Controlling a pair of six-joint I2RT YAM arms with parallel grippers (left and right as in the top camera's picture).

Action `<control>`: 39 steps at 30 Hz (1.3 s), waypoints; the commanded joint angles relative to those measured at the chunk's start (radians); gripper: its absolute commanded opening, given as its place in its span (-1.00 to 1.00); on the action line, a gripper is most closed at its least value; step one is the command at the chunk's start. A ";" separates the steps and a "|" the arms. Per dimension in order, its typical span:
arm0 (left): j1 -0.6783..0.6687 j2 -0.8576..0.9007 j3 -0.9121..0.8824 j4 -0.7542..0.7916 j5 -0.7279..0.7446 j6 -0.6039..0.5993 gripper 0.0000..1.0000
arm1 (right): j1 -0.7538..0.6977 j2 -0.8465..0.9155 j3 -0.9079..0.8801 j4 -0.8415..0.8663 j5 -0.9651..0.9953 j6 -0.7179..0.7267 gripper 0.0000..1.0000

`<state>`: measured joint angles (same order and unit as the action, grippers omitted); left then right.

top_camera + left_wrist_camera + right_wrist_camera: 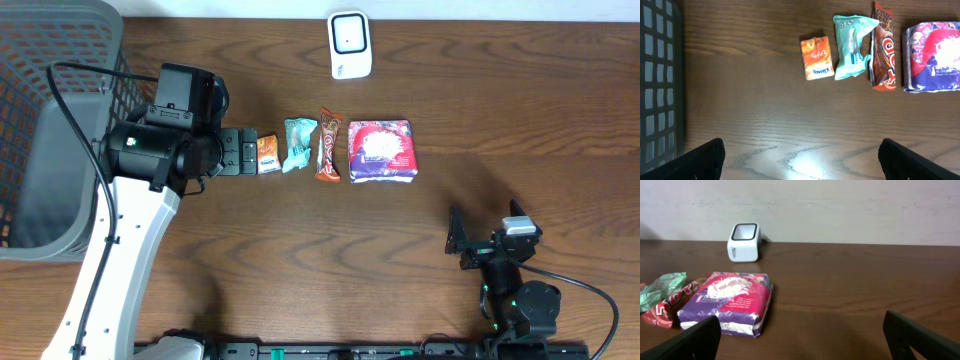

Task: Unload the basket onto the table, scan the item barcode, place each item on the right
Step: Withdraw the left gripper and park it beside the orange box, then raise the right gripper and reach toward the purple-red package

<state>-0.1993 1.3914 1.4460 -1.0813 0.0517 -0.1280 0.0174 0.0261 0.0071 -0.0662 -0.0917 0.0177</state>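
Note:
Four items lie in a row at mid-table: a small orange packet [268,155] [817,58], a teal wrapper [299,143] [852,46], a red-brown bar [329,145] [883,47] and a purple-pink pack [381,150] [727,302]. A white barcode scanner [350,45] [744,241] stands at the back edge. My left gripper [250,152] [800,165] hovers open just left of the orange packet, holding nothing. My right gripper [457,242] [802,340] is open and empty near the front right, facing the purple-pink pack and the scanner.
A dark grey mesh basket [50,120] [660,85] fills the left end of the table, right behind the left arm. The wall runs close behind the scanner.

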 commanded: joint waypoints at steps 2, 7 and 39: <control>-0.001 -0.005 -0.004 -0.004 -0.015 -0.005 0.95 | -0.003 -0.001 -0.001 -0.003 0.004 0.011 0.99; -0.001 -0.005 -0.004 -0.004 -0.015 -0.005 0.96 | -0.003 -0.001 -0.001 -0.003 0.004 0.011 0.99; -0.001 -0.005 -0.004 -0.004 -0.015 -0.005 0.96 | -0.003 -0.001 -0.002 0.115 -0.555 1.136 0.99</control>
<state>-0.1993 1.3914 1.4460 -1.0809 0.0486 -0.1310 0.0174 0.0261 0.0071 -0.0017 -0.5644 0.8738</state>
